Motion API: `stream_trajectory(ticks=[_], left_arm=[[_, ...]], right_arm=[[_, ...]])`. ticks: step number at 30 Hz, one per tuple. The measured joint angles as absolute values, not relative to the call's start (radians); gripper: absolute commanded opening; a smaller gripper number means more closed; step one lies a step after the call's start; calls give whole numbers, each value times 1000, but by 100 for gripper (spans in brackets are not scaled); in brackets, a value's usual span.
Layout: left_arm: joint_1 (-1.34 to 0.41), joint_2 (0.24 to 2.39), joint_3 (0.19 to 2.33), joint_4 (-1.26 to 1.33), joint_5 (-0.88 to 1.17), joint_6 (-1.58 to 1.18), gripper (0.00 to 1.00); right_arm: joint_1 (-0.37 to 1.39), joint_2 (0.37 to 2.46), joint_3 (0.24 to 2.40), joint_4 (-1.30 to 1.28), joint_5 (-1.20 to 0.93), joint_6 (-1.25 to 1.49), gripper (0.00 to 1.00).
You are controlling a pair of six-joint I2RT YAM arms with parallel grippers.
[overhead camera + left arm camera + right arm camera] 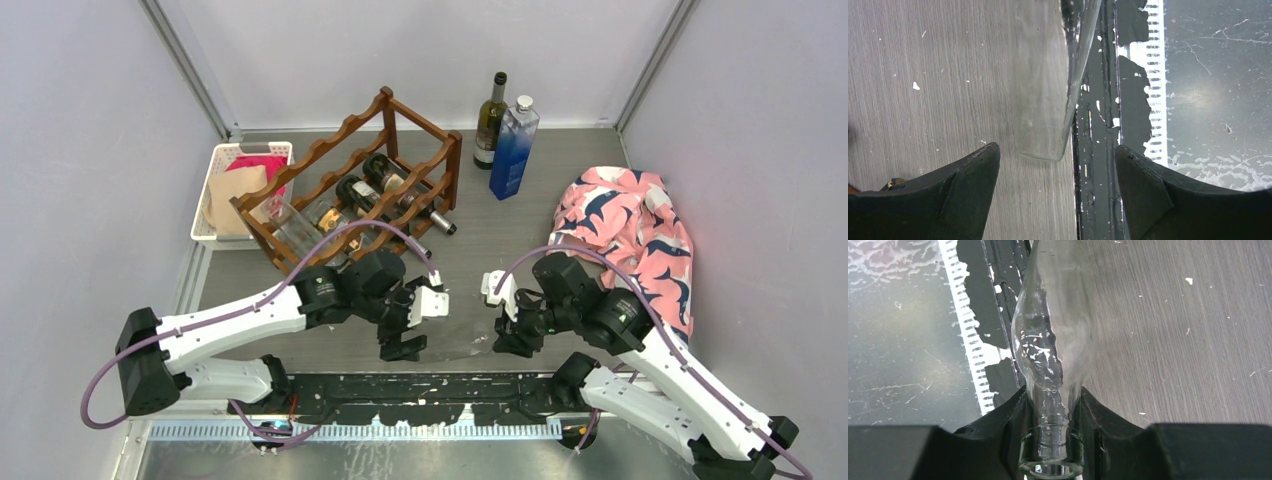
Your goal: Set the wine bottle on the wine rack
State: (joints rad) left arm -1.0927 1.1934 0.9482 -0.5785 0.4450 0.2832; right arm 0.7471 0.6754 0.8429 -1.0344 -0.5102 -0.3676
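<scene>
Here's your wine bottle (1055, 340), clear glass and empty by the look of it, held on its side well above the table (480, 240) right at the near edge, between the two arms and well apart from the wine rack (350, 180) at the back left. Your right gripper (1050, 405) is pinching the neck just below the lip, fingers pressed tight on either side of it. Your left gripper (1056, 149) stands spread wide over the base end, one finger on each side and neither touching the glass. Now think about how this thing handles: it's stiff, smooth and slippery, it breaks if dropped, and though probably light without wine, the weight sits in the fat body, far from that neck grip. Held by the neck alone, I'd expect it to droop or twist between the pads. The lip gives you a stop against sliding out, which helps. The better second hold is across the straight part of the body near the base, where the walls are parallel and won't squirt free. The rack already carries several bottles (385, 190) on its lower rails, so you'll want a free cradle and a level, gentle entry.
</scene>
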Motion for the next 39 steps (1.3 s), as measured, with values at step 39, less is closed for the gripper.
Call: stream_trajectory(ticks=[39], left_arm=[[-825, 1148, 1571, -740, 101, 69, 81]], right_arm=[[747, 556, 718, -536, -316, -90, 1]])
